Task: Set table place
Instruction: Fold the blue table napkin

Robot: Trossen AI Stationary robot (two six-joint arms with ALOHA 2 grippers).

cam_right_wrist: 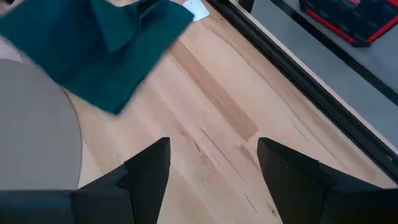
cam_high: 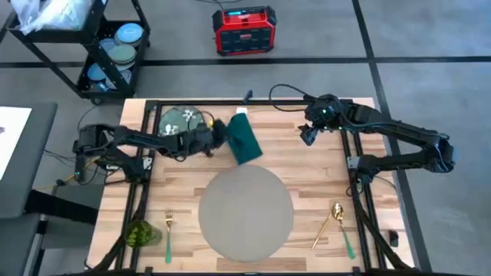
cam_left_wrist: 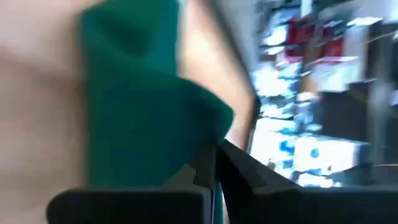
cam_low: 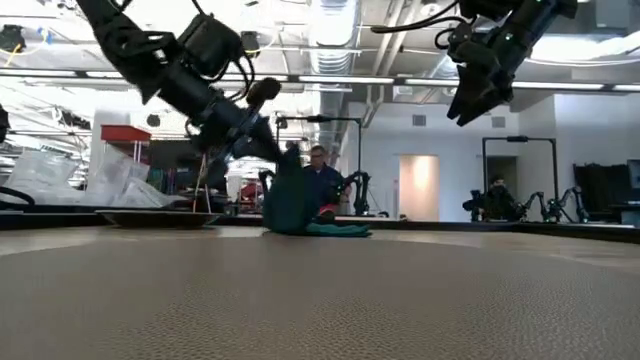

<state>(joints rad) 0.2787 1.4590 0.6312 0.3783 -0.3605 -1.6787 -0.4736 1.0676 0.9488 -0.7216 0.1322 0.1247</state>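
Note:
A dark teal napkin (cam_high: 245, 139) lies at the far middle of the table (cam_high: 322, 176), just beyond the round grey placemat (cam_high: 245, 212). My left gripper (cam_high: 220, 135) is shut on the napkin's left side, beside a green floral plate (cam_high: 181, 119). In the low view the napkin (cam_low: 290, 200) hangs from that gripper (cam_low: 272, 143). My right gripper (cam_high: 310, 135) hovers open above bare wood to the right of the napkin, holding nothing. Its wrist view shows its gripper (cam_right_wrist: 211, 168) well apart from the napkin (cam_right_wrist: 93, 50). My left gripper pinches the napkin's upper left edge (cam_left_wrist: 205, 134) between its two shut fingers, coming slanting down from the table's left. The cloth there is raised and hangs bunched below the fingers. The napkin's lower part (cam_low: 338, 230) rests on the table.
A green-handled fork (cam_high: 167, 231) and a green glass (cam_high: 140, 234) lie near left; a gold spoon (cam_high: 333, 222) lies near right. A small white card (cam_high: 242, 113) sits at the far edge. A black wire cart (cam_high: 115, 46) and red box (cam_high: 244, 31) stand beyond the table.

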